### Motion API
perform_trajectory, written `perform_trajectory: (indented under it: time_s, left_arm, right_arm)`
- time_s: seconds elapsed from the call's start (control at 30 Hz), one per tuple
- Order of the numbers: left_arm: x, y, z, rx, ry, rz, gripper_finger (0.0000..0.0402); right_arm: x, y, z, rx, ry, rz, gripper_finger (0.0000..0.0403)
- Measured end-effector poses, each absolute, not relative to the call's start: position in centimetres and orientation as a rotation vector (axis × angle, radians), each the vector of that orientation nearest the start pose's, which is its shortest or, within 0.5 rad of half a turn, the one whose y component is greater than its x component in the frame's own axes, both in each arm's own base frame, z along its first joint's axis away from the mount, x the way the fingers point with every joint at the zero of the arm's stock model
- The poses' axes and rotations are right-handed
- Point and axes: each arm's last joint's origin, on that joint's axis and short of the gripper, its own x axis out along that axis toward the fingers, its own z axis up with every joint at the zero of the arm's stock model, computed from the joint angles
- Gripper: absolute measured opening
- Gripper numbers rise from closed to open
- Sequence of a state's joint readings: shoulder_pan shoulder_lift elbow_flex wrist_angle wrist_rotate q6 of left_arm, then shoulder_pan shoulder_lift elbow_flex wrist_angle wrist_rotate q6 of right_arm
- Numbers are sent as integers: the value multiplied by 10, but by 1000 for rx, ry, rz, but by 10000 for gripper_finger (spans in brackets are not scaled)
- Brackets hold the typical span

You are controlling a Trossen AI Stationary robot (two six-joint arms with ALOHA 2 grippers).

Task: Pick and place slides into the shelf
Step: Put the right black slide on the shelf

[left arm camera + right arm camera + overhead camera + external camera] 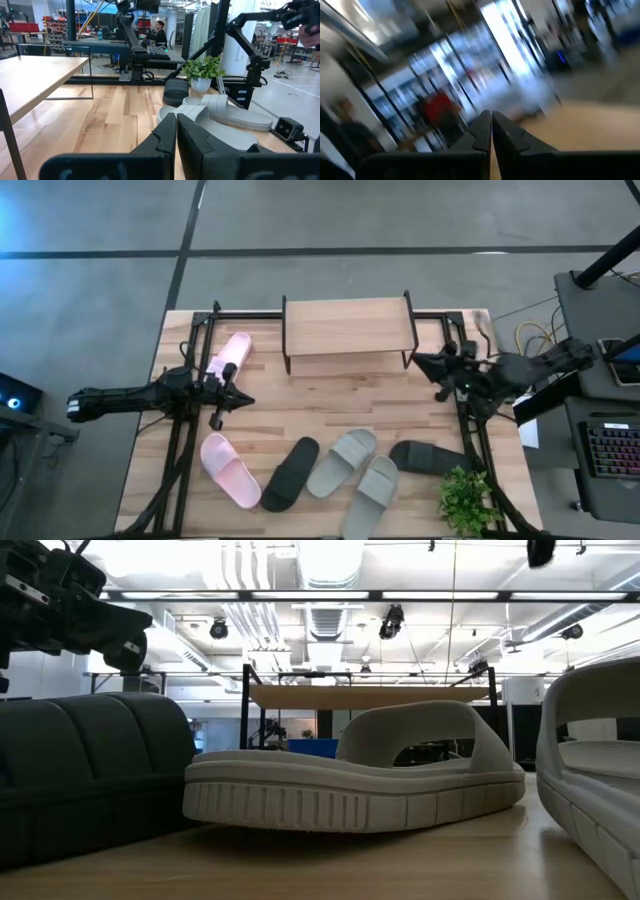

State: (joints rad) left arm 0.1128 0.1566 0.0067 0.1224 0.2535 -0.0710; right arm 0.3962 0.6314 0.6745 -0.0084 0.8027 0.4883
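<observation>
The shelf (pixel 345 328) stands at the table's far middle, its top board bare. One pale pink slide (pixel 230 358) lies left of the shelf. The other pink slide (pixel 230 470), a black slide (pixel 290 473), two grey-green slides (pixel 342 462) (pixel 370 492) and the second black slide (pixel 427 457) lie along the near edge. My left gripper (pixel 248 398) hovers shut and empty, near the far pink slide, pointing toward the table's right. My right gripper (pixel 420 361) hovers shut and empty by the shelf's right end.
A small potted plant (pixel 468 500) stands at the near right corner, beside the black slide. Black frame rails (pixel 180 450) run along the table's left and right sides. Bare wood (pixel 330 405) lies between the shelf and the row of slides.
</observation>
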Motion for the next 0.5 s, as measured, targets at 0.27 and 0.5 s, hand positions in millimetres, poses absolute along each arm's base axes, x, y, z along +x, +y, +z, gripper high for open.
perform_trajectory:
  time_s: [0.27, 0.5]
  left_arm:
    - [106, 5, 165, -76, 32, -139, 0]
    - [106, 5, 165, -76, 32, -140, 0]
  right_arm:
    - [134, 33, 329, 582, 388, -583, 68]
    - [153, 44, 331, 616, 610, -590, 166]
